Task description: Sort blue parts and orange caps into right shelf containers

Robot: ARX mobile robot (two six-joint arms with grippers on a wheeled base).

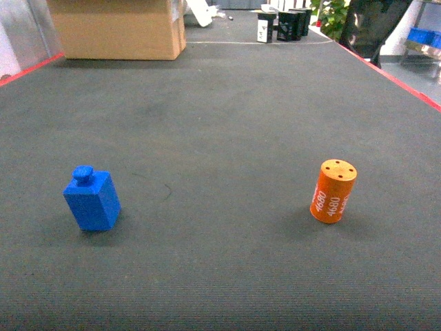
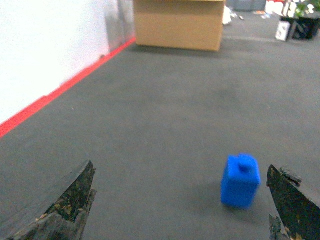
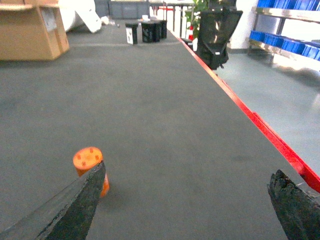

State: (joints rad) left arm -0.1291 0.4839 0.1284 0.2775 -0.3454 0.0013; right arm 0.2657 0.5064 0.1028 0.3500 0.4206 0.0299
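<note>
On the dark grey felt-covered desk (image 1: 220, 124) a blue plastic block with a round stud (image 1: 91, 198) stands left, well apart from an orange cylindrical cap with white numbers (image 1: 333, 192) at right. Both grippers' fingers (image 2: 67, 205) (image 3: 75, 205) are spread wide, holding nothing. Bright blue ribbed crates (image 3: 282, 44), somewhat blurred, line a far right shelf.

Even, diffuse overhead light; moderately bright. Soft short shadows under blue part (image 1: 92, 199) and orange cap (image 1: 333, 191). Left wrist view blurred throughout; white wall (image 2: 45, 45) at 10 o'clock overexposed. Head view slightly soft, far edge hazy.
</note>
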